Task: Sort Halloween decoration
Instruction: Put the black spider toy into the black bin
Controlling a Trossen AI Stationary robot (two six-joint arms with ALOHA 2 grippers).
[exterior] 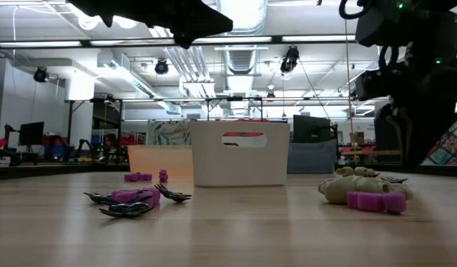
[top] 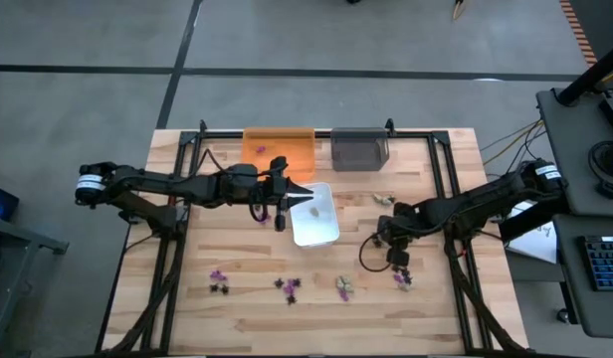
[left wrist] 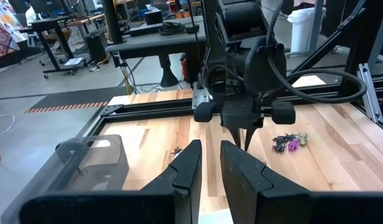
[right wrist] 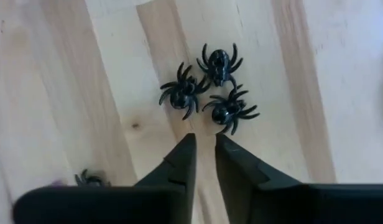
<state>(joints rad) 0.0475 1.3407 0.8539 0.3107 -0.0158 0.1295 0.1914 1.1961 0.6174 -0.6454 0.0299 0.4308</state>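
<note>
The right gripper [right wrist: 204, 144] hangs just above three black spiders [right wrist: 207, 90] on the desk [right wrist: 55, 93], jaws slightly parted and empty.

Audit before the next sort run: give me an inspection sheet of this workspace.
Surface: wooden table, bare planks.
Job's things: three black spiders beside the right claw; purple and beige pieces along the near edge.
Clutter: nothing seen.
Trays: orange tray, grey tray, white tray.
Grippers: left claw at the white tray, narrow gap, empty; right claw over the spiders, narrow gap, empty.
Cables: loop on the right arm.
Surroundings: desk with keyboard.
</note>
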